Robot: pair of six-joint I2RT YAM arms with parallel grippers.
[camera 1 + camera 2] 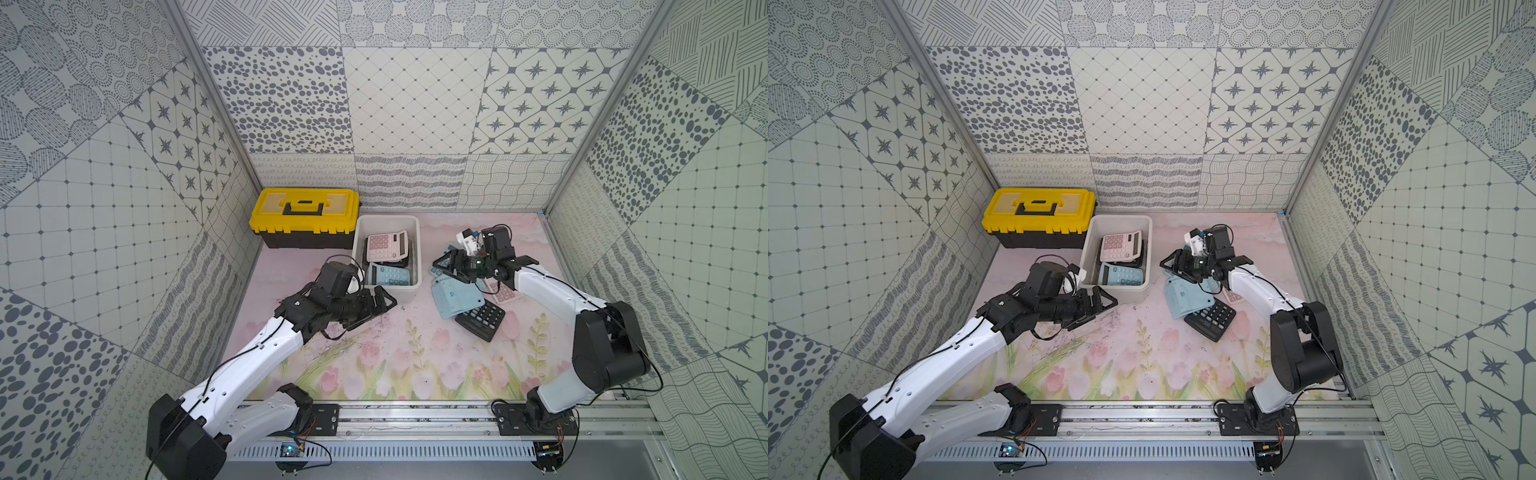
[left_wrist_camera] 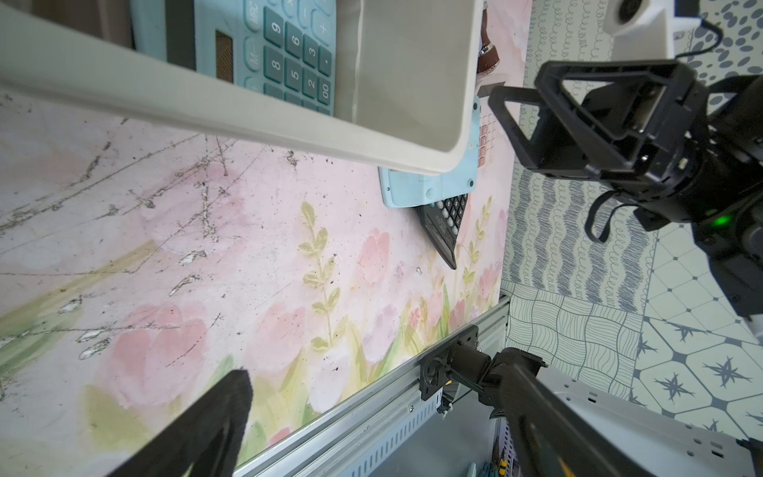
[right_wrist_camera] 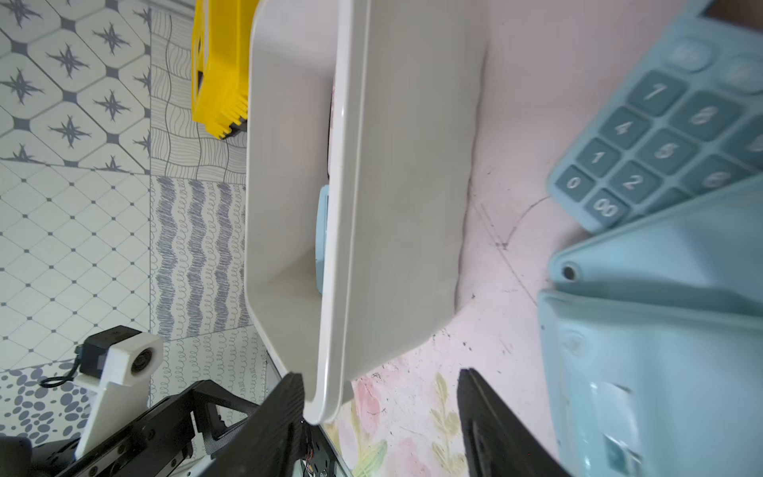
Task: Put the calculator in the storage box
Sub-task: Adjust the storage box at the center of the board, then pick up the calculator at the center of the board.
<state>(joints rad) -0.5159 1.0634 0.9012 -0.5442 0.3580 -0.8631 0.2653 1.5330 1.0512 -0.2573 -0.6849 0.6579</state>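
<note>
The off-white storage box (image 1: pixel 356 249) stands at the back of the mat. It holds a pink calculator (image 1: pixel 386 246) over a black one, and a blue calculator (image 1: pixel 390 275). To its right lie more calculators: a light-blue one face down (image 1: pixel 455 297), a black one (image 1: pixel 482 319), a pink one (image 1: pixel 503 293), and a blue one keys-up (image 3: pixel 660 144). My right gripper (image 1: pixel 446 270) hovers over that pile, open, with only mat and the box's corner between its fingers (image 3: pixel 285 413). My left gripper (image 1: pixel 384 305) sits open and empty at the box's near-left corner; both fingers show.
A yellow-lidded black toolbox (image 1: pixel 305 222) stands left of the box against the back wall. Patterned walls close in three sides. The metal rail (image 1: pixel 415 419) carrying both arm bases runs along the front edge. Flowered mat (image 1: pixel 395 357) lies between the arms.
</note>
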